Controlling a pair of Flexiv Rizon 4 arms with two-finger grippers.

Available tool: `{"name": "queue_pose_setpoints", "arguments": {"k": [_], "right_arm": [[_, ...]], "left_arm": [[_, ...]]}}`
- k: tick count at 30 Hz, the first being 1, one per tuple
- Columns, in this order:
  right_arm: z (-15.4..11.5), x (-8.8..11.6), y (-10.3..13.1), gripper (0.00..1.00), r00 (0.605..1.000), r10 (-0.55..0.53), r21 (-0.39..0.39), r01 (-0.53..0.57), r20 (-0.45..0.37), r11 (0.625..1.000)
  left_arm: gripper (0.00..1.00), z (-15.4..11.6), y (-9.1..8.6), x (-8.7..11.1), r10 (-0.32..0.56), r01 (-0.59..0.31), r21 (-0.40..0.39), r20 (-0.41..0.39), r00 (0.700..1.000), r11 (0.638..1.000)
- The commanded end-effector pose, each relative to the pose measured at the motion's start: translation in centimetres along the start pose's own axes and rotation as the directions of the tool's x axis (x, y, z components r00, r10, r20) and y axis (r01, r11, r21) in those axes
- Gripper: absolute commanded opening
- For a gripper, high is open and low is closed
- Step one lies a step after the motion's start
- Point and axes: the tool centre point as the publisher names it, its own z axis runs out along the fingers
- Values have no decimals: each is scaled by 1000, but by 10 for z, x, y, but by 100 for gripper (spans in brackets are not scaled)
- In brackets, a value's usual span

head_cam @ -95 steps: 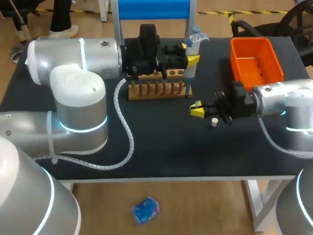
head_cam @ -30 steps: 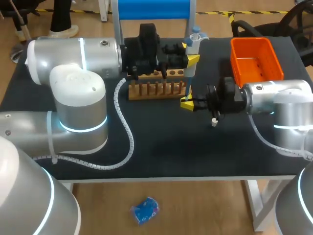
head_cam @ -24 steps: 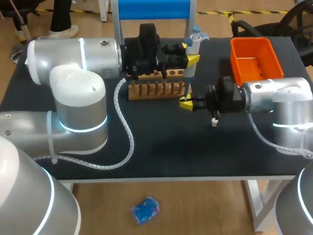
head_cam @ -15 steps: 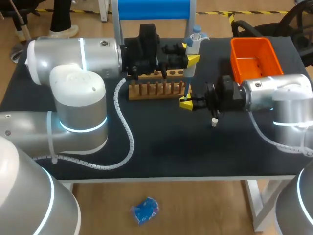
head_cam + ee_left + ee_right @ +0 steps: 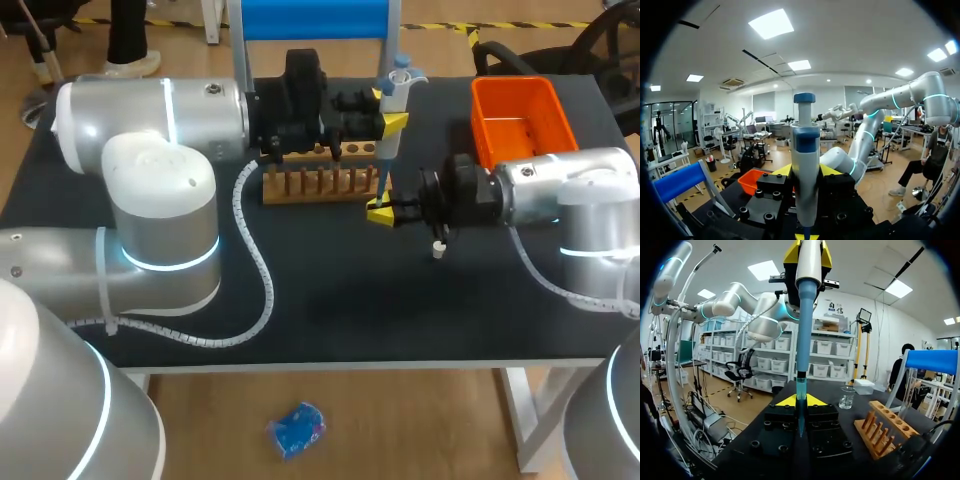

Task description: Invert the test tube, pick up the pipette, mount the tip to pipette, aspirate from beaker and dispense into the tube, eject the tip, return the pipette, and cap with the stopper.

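Right gripper had moved in to the pipette's lower end, apparently to seat the tip.

The right arm (image 5: 560, 195) had swung inward from the open table by the stopper (image 5: 438, 248) until the right gripper (image 5: 381, 212) sat just beside the right end of the wooden rack (image 5: 320, 185). Over the last second it barely shifted, which suggested the approach was over and the tip was being pressed on, with aspirating from the beaker (image 5: 847, 397) still ahead. The left gripper (image 5: 388, 120), unmoved, was clenched round the pipette (image 5: 393, 105), holding it upright above the rack's right end. The pipette showed a pale grey body, a blue plunger cap and a blue shaft running down. The tip (image 5: 800, 407), slim, translucent and tapered, pointed down in the narrow gap between the right gripper's fingers, which appeared clamped on it.
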Motion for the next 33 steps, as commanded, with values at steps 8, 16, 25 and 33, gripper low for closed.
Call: {"name": "queue_pose_setpoints", "arguments": {"k": [8, 16, 25, 33], "right_arm": [[1, 0, 0, 0, 1000, 24, -38, -24, 15, 999], [0, -2, 2, 0, 999, 31, -80, -29, 20, 996], [-1, -5, 9, 0, 1000, -3, -85, 4, 15, 996], [-2, -5, 10, 0, 1000, -9, -74, 10, 4, 997]], "left_arm": [[0, 1, 1, 0, 0, 0, 4, 2, 1000, 1000], [0, 1, 1, 0, 0, 0, 4, 2, 1000, 1000], [0, 1, 1, 0, 0, 0, 4, 2, 1000, 1000], [0, 1, 1, 0, 0, 0, 4, 2, 1000, 1000]]}}
